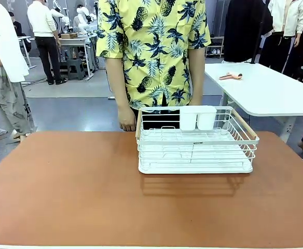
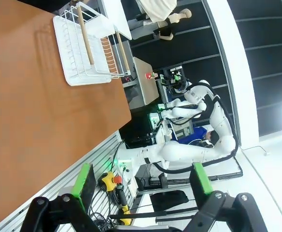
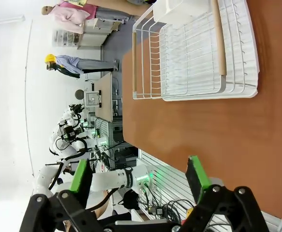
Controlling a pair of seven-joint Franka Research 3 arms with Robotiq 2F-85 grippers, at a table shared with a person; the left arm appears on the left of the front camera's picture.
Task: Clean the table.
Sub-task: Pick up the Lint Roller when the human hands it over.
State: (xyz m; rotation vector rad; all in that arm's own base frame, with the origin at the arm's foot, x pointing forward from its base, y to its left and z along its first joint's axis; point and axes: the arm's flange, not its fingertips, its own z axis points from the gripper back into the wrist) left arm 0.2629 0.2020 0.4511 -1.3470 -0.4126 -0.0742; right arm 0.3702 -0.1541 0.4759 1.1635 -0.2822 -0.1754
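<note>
The table [image 1: 79, 192] has a wide reddish-brown top with a pale front edge. A white wire dish rack [image 1: 195, 142] with wooden handles stands on it right of centre, holding two white cups [image 1: 197, 118] at its far side. My left gripper [image 2: 143, 181] is open with nothing between its green pads, raised off the table's [image 2: 30, 116] edge, the rack [image 2: 85, 48] far ahead. My right gripper [image 3: 138, 176] is open too, empty, hovering beyond the table [image 3: 218, 130] corner, with the rack [image 3: 194, 53] ahead.
A person in a yellow patterned shirt [image 1: 154, 52] stands at the far side, one hand [image 1: 126, 123] at the table edge beside the rack. A white table [image 1: 268, 88] stands at the back right. The other arm [image 2: 194, 145] shows off the table.
</note>
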